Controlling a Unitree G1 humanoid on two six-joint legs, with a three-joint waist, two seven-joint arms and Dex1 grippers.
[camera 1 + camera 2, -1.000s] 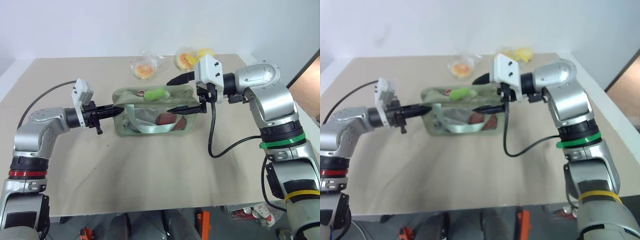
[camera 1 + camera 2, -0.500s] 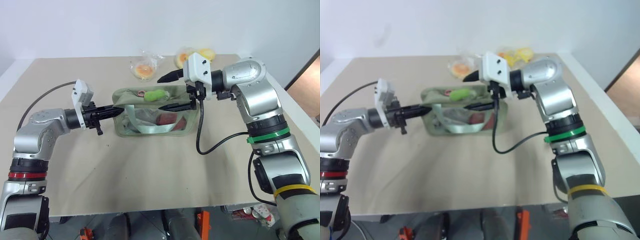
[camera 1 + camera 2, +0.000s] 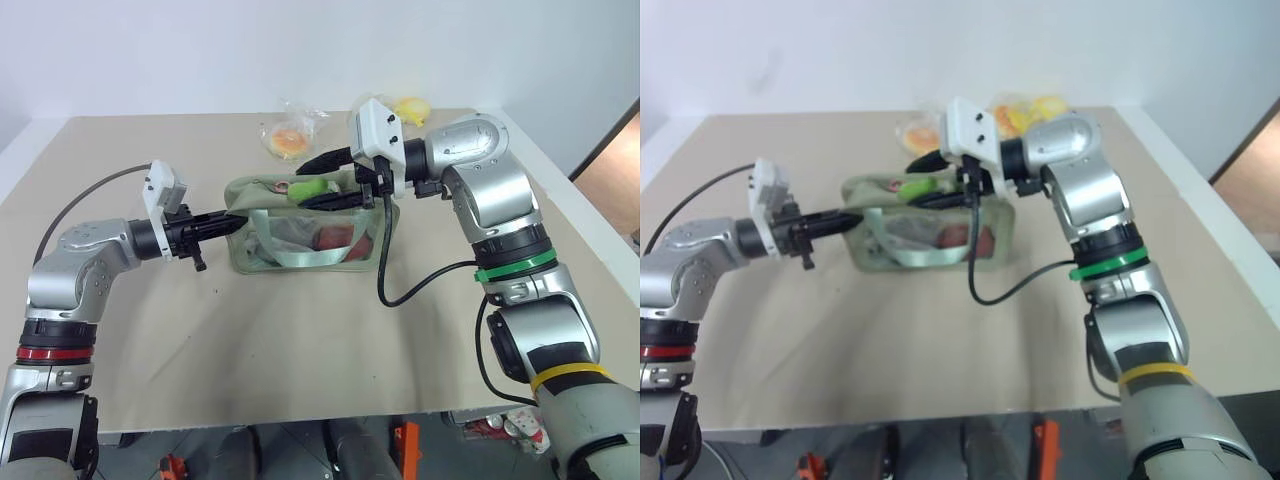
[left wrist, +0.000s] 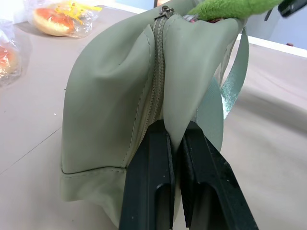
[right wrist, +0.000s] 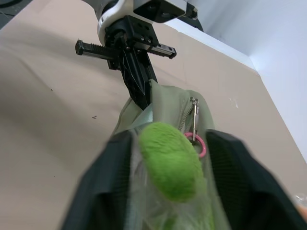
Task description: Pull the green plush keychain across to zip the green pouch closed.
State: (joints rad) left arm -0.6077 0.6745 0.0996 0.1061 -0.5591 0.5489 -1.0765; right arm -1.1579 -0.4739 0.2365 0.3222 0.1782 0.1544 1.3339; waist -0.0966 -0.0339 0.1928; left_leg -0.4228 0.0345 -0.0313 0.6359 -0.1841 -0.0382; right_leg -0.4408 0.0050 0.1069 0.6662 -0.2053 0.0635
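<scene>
The green pouch (image 3: 250,255) stands on the tan table, its strap looped over the clear front window. My left gripper (image 3: 232,222) is shut on the fabric at the pouch's left end (image 4: 110,96), just under the zipper (image 4: 158,72). The green plush keychain (image 3: 310,188) lies on top of the pouch near the middle, joined to the zipper pull by a pink clip (image 5: 200,143). My right gripper (image 3: 305,185) reaches in from the right and is open, one finger on each side of the plush (image 5: 170,160), with small gaps still showing.
Clear bags of orange and yellow items (image 3: 290,138) lie at the table's back edge behind the pouch, one more (image 3: 410,108) behind my right wrist. A black cable (image 3: 385,270) hangs from the right arm over the pouch's right end. Bare table (image 3: 300,350) lies in front.
My right gripper has moved left along the pouch's top until its fingers straddle the plush, and the fingers have drawn closer together. The left gripper and the pouch have stayed put.
</scene>
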